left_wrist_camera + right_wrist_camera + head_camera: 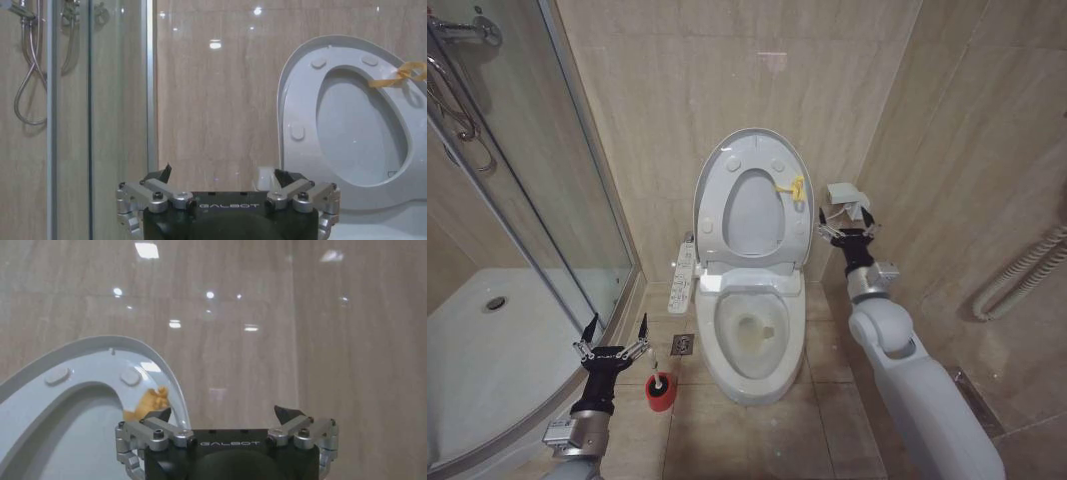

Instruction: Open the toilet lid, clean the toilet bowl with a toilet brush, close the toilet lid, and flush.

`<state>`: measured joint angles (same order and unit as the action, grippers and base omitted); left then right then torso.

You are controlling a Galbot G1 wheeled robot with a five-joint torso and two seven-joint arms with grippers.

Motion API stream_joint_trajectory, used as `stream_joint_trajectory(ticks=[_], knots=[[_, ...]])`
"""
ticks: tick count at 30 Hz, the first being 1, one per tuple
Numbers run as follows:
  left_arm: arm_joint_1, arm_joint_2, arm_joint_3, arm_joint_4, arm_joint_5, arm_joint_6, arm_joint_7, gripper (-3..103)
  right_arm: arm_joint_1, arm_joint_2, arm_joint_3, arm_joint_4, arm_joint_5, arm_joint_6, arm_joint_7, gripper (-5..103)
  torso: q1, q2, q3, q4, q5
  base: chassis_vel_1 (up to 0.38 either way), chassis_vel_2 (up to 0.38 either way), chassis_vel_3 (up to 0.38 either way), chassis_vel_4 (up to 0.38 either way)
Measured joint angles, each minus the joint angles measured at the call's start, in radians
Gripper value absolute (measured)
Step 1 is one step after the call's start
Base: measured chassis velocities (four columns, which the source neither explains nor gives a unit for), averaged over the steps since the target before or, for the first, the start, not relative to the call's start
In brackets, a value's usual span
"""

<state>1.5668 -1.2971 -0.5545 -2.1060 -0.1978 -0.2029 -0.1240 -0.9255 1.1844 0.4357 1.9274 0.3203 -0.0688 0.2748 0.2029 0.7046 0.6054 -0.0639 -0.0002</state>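
Observation:
The toilet lid (752, 212) stands raised against the wall, with the seat ring (717, 225) up against it and a yellow loop tag (795, 188) on its right edge. Below it the toilet bowl (752, 335) lies uncovered, with a yellowish inside. The toilet brush (658, 382) stands in its red cup on the floor to the left of the bowl. My left gripper (617, 322) is open just left of the brush, apart from it. My right gripper (847, 218) is open and empty beside the lid's right edge, close to the tag. The wrist views show both the left gripper (221, 171) and the right gripper (222, 411) open, with the lid (300, 100) (80, 355) off to the right of the left one and to the left of the right one.
A curved glass shower enclosure (547, 200) closes off the left side. The button panel (684, 270) sits at the toilet's left side, above a floor drain (682, 343). A white box (847, 192) is mounted on the wall above my right gripper. A hose (1027, 270) hangs on the right wall.

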Motion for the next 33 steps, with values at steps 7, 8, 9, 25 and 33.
stream_joint_trajectory(ticks=[7,8,9,25,33], knots=[[0.000,0.000,0.000,0.000,0.000,0.000,0.000,100,-0.202,0.033,0.078,0.081,-0.045,0.053,0.009,100,0.000,0.000,0.000,-0.0002,0.0003,0.000,0.000,0.000,0.000],[0.000,0.000,0.000,0.000,0.000,0.000,0.000,100,-0.202,0.033,0.078,0.081,-0.045,0.053,0.009,100,0.000,0.000,0.000,-0.0002,0.0003,0.000,0.000,0.000,0.000],[0.000,0.000,0.000,0.000,0.000,0.000,0.000,100,-0.225,0.040,0.084,0.091,-0.061,0.057,0.013,100,0.000,0.000,0.000,-0.0002,0.0001,0.000,0.000,0.000,0.000],[0.000,0.000,0.000,0.000,0.000,0.000,0.000,100,-0.485,0.153,0.096,0.160,-0.227,0.137,0.007,100,0.000,0.000,0.000,-0.0002,0.0000,0.000,0.000,0.000,0.000],[0.000,0.000,0.000,0.000,0.000,0.000,0.000,100,-0.575,0.283,0.107,0.218,-0.295,0.138,-0.022,100,0.000,0.000,0.000,-0.0002,0.0000,0.000,0.000,0.000,0.000]])
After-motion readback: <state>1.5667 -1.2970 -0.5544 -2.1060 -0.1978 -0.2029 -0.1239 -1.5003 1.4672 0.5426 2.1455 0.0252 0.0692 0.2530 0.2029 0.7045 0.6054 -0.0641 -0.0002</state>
